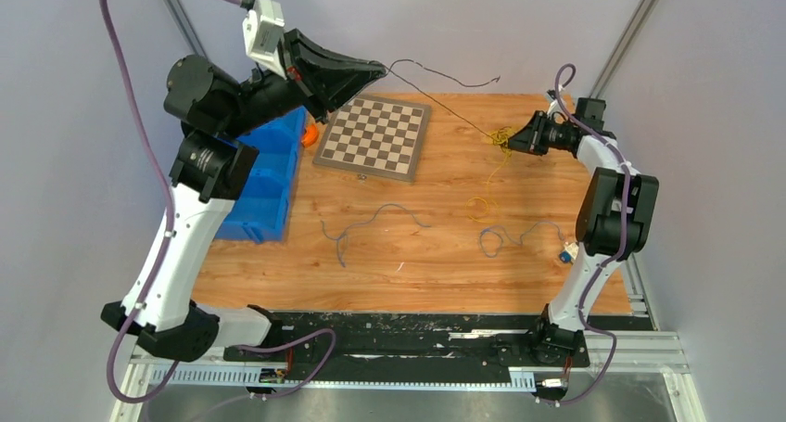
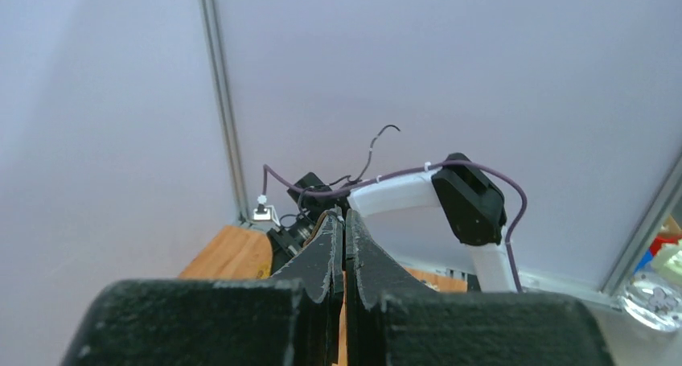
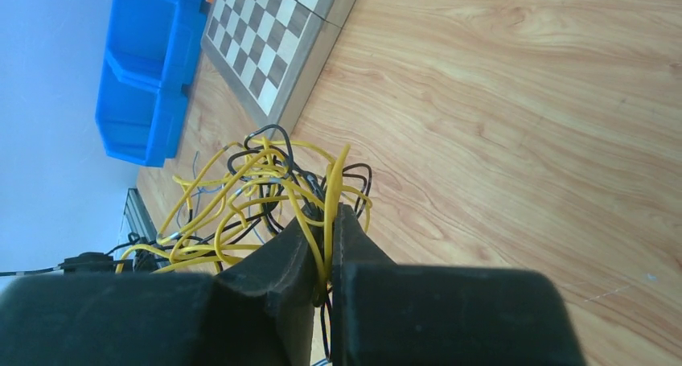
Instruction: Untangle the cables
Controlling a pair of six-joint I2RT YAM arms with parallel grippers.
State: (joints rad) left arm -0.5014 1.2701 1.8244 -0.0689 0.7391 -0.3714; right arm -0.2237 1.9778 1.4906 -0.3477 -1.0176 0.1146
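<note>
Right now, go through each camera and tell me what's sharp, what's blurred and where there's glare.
Top view: even light, soft shadows, no glare on the table. Left wrist view: the left gripper is dark and grainy up close; the black wire stands crisp against the pale wall. Right wrist view: the wire tangle and wood grain are sharp; the right gripper is underexposed.

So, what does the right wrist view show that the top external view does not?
Only right wrist: a yellow wire pinched in the right claw, at the wad of yellow and black loops. Only top external: the raised left claw holding a black wire stretched to the wad, and two blue-grey wires loose on the table. Both: chessboard, blue bin.
</note>
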